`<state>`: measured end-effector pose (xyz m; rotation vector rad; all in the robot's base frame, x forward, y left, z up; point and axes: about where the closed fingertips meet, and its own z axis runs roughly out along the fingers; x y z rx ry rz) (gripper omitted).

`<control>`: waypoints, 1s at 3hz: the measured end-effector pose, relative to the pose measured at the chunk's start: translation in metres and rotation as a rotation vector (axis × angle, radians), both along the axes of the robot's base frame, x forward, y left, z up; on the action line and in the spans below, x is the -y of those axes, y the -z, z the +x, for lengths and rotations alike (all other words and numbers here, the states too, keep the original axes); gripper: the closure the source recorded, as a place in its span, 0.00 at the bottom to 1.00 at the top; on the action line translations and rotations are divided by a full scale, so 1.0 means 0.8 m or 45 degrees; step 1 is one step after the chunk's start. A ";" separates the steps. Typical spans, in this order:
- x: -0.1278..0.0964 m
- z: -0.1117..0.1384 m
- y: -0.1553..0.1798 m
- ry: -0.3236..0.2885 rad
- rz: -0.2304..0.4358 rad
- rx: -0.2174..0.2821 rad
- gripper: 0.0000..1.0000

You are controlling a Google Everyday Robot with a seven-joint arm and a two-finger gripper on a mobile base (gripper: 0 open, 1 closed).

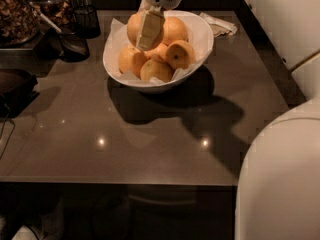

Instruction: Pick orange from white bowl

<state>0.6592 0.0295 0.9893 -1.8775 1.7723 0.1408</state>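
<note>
The white bowl (199,44) stands at the back middle of the dark table, lined with white paper and holding several oranges. My gripper (142,36) reaches down from the top edge into the bowl's back left. It is shut on the orange (132,26), the large pale one, with one cream finger (149,30) across its front and the other hidden behind it. The orange sits high, its top above the bowl's rim, and I cannot tell whether it still touches the fruit below. A smaller orange with a dark stem dot (180,54) lies to the right.
A black wire-mesh cup (86,19) and a black scoop (72,45) stand left of the bowl. A container of brown bits (15,14) is at the far left. A crumpled napkin (218,26) lies behind the bowl on the right. My white body (280,184) fills the lower right.
</note>
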 end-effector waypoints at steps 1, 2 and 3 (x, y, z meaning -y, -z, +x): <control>0.001 -0.033 -0.018 0.000 0.055 -0.002 1.00; 0.010 -0.074 -0.026 -0.008 0.116 -0.006 1.00; 0.012 -0.075 -0.020 -0.003 0.109 -0.017 1.00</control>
